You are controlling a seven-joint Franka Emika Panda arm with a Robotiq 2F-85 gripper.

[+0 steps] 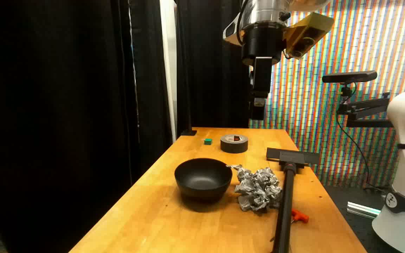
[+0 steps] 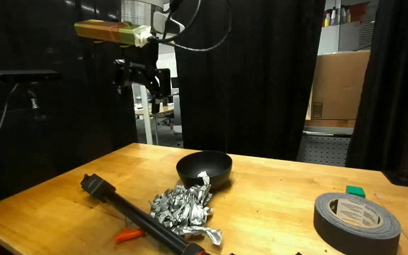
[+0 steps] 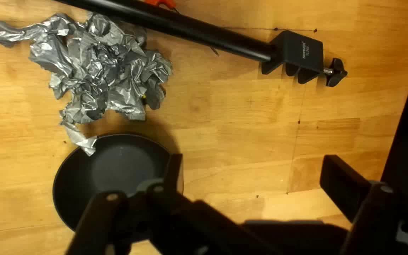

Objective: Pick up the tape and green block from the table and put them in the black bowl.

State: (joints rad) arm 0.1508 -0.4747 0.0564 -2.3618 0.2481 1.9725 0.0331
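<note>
Tape (image 1: pixel 234 147) lies flat near the far edge of the tabletop (image 1: pixel 146 211) in an exterior view, with the green block (image 1: pixel 208 141) near it, closer to the far left corner. The black bowl (image 1: pixel 202 177) sits upright, nearer the left edge than the right. Beside it lies the silver mass (image 1: pixel 258 189), one strip overlapping the bowl's rim in the wrist view. The black tool (image 1: pixel 286 196) lies towards the right edge, the red-handled item (image 1: pixel 300 215) beside it. Above the tabletop hangs the claw (image 3: pixel 251 170), its jaws spread wide.
</note>
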